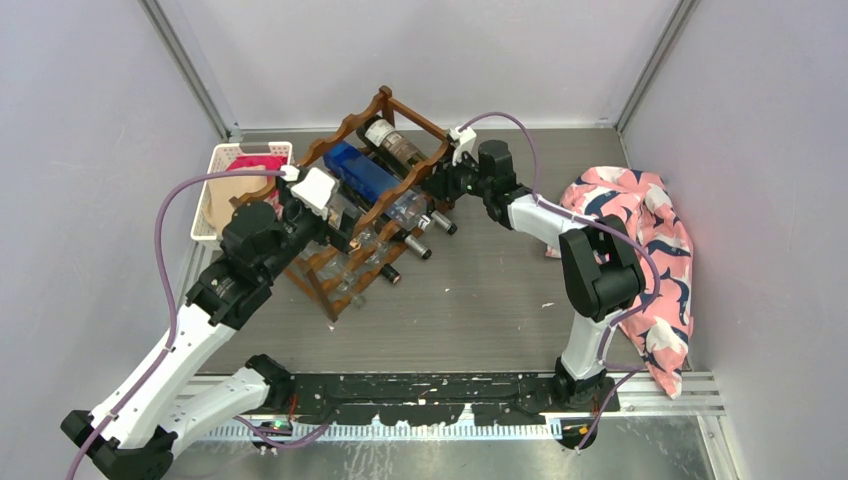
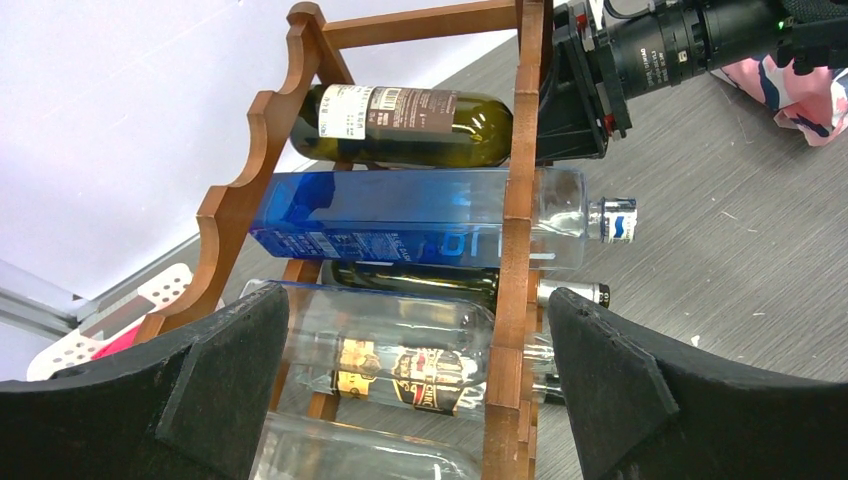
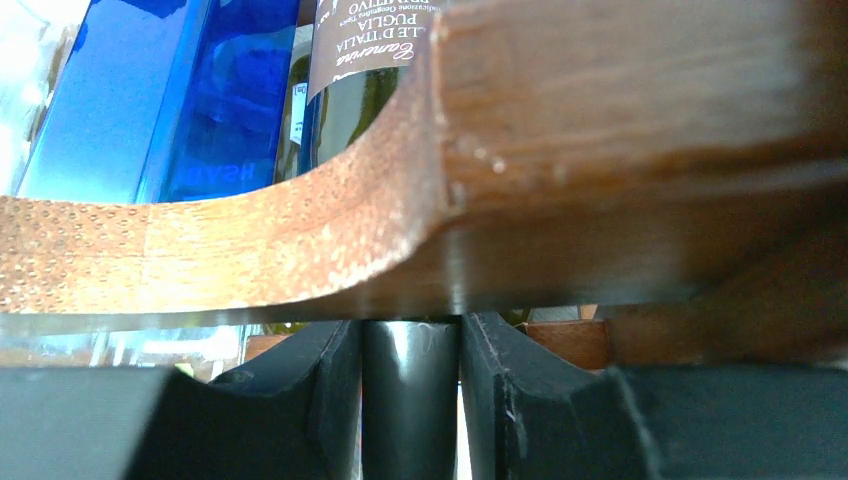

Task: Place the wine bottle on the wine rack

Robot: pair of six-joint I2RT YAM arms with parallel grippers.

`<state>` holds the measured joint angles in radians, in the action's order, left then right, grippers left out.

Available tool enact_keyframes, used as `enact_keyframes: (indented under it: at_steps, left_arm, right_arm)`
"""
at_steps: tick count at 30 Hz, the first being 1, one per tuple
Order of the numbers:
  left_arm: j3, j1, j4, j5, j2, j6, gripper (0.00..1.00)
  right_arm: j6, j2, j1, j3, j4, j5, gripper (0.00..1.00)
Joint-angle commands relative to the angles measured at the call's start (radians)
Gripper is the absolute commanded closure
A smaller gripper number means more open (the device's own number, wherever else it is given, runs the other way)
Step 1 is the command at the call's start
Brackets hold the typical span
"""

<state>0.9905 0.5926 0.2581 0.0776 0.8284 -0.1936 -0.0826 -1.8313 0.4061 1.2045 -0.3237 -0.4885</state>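
**Top view:** The wine rack (image 1: 365,200) is seen at approx. 11 o'clock on the bench (image 1: 480,300), w/ a white basket (image 1: 225,160) at 10 o'clock and a patterned cloth (image 1: 640,240) at 3 o'clock. The wine bottle (image 1: 392,142) is laid in the rack's top cradle, neck pointed to approx. 4 o'clock, where the R arm (image 1: 590,270) is reached in. The L arm (image 1: 240,260) is brought up at the rack's 8 o'clock side.

**L wrist view:** The L fingers (image 2: 230,380) are spread wide apart and nothing is held. The rack's lower rows are framed between them. The wine bottle is seen at 12 o'clock, just above a blue bottle (image 2: 400,225), and its body appears to be carried by both rails.

**R wrist view:** The R fingers (image 3: 320,400) are clamped on the bottle's dark neck (image 3: 410,390), just beside a scalloped rail (image 3: 250,240).

**Step in hand (judged):** Seating is to be finished, then the neck released.
- The neck should be kept centred in its scallop and eased along the bottle's own axis, w/o lifting.
- The fingers should be opened only once the weight is fully taken by the rack.
- Withdrawal is best made straight back toward 4 o'clock, so the rail isn't knocked.
- The rack could be steadied from the L side if it shifts.
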Motion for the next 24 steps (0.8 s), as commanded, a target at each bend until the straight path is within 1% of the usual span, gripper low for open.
enact_keyframes:
  at_steps: [1, 6, 7, 9, 16, 20, 24]
  left_arm:
    - [0.002, -0.009, -0.078, -0.009, -0.003, -0.01, 0.0]
    - [0.002, -0.011, -0.078, -0.012, -0.003, -0.009, 0.0]
    - [0.002, -0.011, -0.079, -0.013, -0.003, -0.009, 0.0]
    - [0.002, -0.011, -0.079, -0.015, -0.003, -0.009, 0.0]
    - [0.006, -0.013, -0.077, -0.021, -0.003, -0.004, 0.0]
    - [0.013, -0.013, -0.072, -0.029, -0.005, 0.003, 0.0]
    - [0.034, -0.015, -0.056, -0.047, 0.0, 0.017, 0.0]
  right_arm:
    - [0.013, 0.01, 0.008, 0.08, -0.157, 0.04, 0.56]
    - [0.018, 0.014, 0.01, 0.073, -0.153, 0.047, 0.43]
    - [0.02, 0.016, 0.008, 0.071, -0.152, 0.049, 0.41]
    - [0.021, 0.019, 0.008, 0.069, -0.149, 0.049, 0.4]
    - [0.03, 0.045, 0.009, 0.051, -0.143, 0.055, 0.4]
    - [0.045, 0.088, 0.008, 0.017, -0.14, 0.066, 0.34]
    - [0.066, 0.142, 0.009, -0.014, -0.112, 0.065, 0.32]
